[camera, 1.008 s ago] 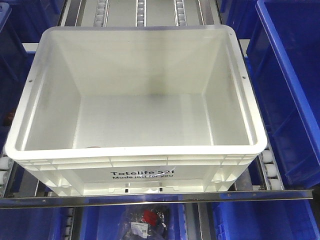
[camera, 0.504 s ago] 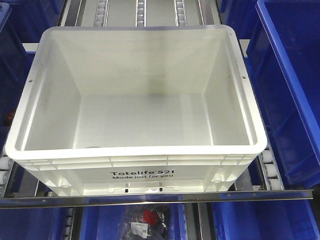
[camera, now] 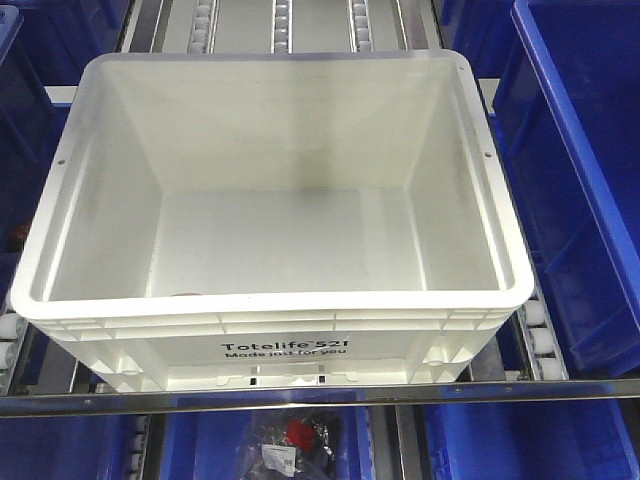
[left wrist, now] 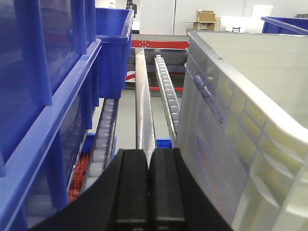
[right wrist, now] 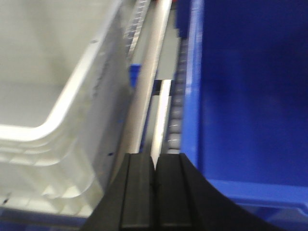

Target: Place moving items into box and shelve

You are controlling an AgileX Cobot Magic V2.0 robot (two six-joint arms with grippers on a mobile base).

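Roller shelving with blue bins (camera: 590, 180) flanks the box (camera: 275, 300) — it sits between both arms. Left gripper (left wrist: 149, 183) and right gripper (right wrist: 155, 187), jaws pressed together, flank its short sides; plush barely visible inside.

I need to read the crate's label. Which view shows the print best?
The front-facing view: the print sits square on the crate's near wall, readable as "Totelife 521 Made just for you". The left wrist view shows only a ribbed side wall, the right wrist view a blurred corner; neither shows print.
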